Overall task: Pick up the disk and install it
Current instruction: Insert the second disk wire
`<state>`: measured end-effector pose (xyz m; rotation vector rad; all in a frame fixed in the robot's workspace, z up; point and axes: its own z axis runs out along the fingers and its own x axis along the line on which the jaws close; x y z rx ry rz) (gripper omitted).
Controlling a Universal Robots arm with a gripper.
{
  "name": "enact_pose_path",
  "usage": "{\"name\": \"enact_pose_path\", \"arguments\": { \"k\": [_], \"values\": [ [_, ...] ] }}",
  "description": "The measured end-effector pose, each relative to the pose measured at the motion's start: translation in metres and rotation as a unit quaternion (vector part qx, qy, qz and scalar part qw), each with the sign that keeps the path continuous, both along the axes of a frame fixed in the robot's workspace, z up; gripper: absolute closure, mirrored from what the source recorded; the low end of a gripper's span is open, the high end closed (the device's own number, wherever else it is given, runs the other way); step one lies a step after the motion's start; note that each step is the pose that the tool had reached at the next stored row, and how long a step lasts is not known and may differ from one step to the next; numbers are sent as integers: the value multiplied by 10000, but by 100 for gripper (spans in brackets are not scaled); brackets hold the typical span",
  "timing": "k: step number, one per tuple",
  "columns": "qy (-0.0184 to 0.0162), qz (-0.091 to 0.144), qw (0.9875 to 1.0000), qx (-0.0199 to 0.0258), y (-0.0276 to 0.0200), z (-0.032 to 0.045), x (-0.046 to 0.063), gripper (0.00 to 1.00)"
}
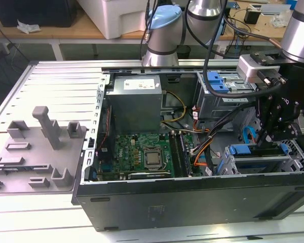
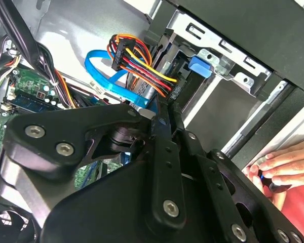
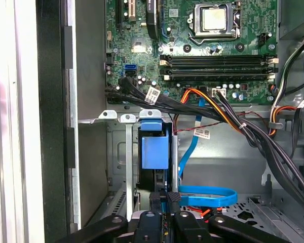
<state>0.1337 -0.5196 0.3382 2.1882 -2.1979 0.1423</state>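
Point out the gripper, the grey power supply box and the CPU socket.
gripper (image 1: 270,137), exterior view, between fingertips.
power supply box (image 1: 135,101), exterior view, top face.
CPU socket (image 3: 214,19), first wrist view, metal lid centre.

cables (image 3: 233,121) and the blue cable loop (image 3: 207,195) crowd the drive cage (image 3: 126,152).

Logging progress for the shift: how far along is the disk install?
Done: the silver-metal disk with blue plastic rails appears picked up and stands edge-on inside the grey metal drive cage. In hand: the black gripper sits right at its near edge. Left: full seating cannot be confirmed.
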Motion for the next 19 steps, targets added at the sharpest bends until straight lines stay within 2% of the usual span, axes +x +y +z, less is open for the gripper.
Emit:
{"name": "enact_pose_path", "arguments": {
  "k": [1,2,3,4,7,19],
  "values": [
    [0,0,10000,-1,0,0,0,77],
    [0,0,10000,-2,0,1,0,71],
    [0,0,10000,-3,0,1,0,71],
    [0,0,10000,-3,0,2,0,64],
    [0,0,10000,-4,-1,6,0,64],
    [0,0,10000,-11,1,235,0,64]
  ]
}}
